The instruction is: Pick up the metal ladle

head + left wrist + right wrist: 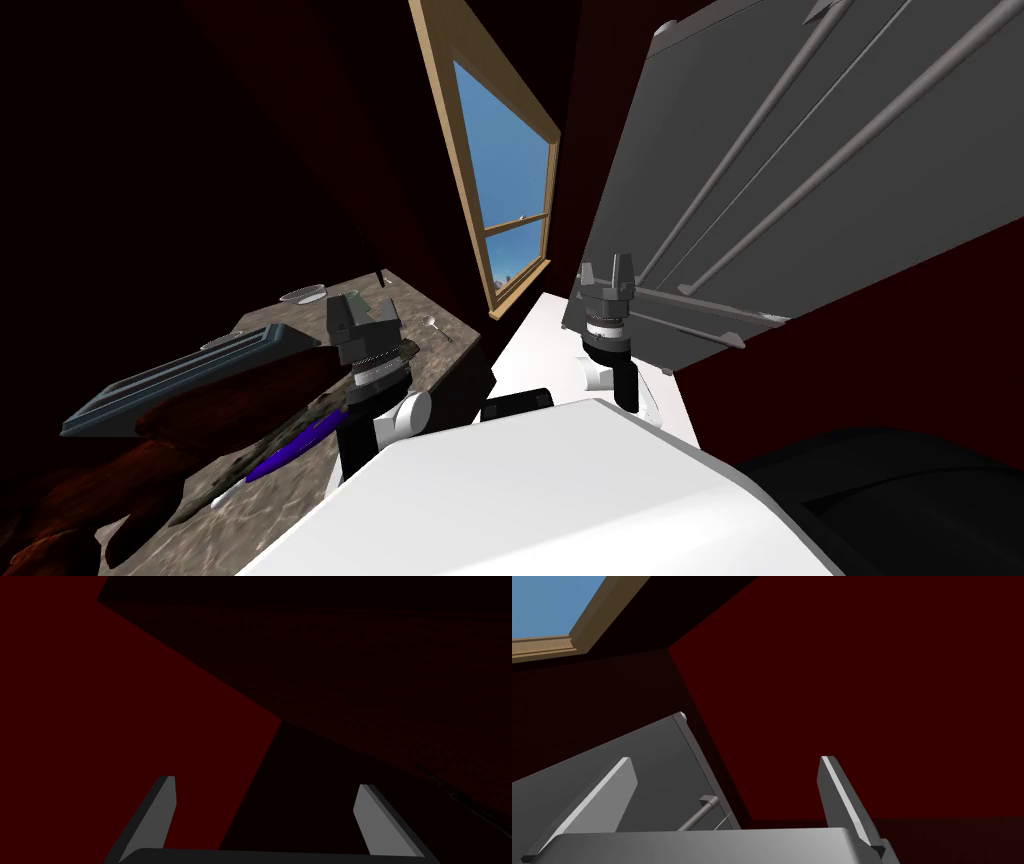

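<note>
The pick had not begun. The small silvery ladle [436, 325] lay untouched on the stone countertop [446, 356], near the left gripper [362, 312], whose fingers stood apart and empty. The right gripper [612, 272], also apart, hung by the grey fridge [800, 180]. Reaching, lowering and closing all remained.

Our left gripper [363, 312], centre-left of frame, and right gripper [607, 272], centre: dark boxes, two thin light-grey blade fingers [602, 801] each. Below: ribbed grey wrist collars [607, 326], black links [626, 385], rounded white joint housings [410, 412].
</note>
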Controlling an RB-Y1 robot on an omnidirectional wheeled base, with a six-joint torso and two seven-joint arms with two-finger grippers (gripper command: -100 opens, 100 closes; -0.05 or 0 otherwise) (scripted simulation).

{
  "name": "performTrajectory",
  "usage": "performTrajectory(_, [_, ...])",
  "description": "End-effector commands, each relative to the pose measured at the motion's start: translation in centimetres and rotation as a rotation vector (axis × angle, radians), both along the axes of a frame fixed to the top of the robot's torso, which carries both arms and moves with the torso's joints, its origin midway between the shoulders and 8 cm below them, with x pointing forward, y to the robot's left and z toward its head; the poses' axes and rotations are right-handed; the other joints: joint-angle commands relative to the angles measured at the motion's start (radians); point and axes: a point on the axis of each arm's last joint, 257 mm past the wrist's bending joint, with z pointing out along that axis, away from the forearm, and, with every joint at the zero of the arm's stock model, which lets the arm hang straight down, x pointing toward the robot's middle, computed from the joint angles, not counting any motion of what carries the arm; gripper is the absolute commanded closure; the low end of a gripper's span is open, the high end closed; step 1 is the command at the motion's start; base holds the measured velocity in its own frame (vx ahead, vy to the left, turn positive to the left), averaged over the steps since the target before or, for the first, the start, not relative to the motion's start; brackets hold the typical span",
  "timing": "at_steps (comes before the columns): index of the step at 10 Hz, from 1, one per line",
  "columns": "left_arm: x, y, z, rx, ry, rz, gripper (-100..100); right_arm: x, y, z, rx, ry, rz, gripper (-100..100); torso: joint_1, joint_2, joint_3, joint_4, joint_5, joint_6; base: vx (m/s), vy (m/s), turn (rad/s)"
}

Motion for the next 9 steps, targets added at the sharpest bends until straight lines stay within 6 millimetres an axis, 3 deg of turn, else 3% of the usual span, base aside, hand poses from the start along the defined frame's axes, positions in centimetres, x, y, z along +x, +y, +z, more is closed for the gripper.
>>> performTrajectory(1, [0.2, 0.1, -0.7, 0.018, 0.024, -0.014, -100, 0.0, 0.0, 0.0, 0.0, 0.0, 0.0, 0, 0.0, 0.0, 0.0, 0.0, 0.0, 0.0, 0.001, -0.019, 0.027])
performTrajectory(9, [1.1, 3.5, -8.9, 0.114, 0.287, -0.098, -100, 0.0, 0.0, 0.0, 0.0, 0.0, 0.0, 0, -0.004, -0.002, -0.001, 0.0, -0.001, 0.0, 0.021, -0.063, 0.043])
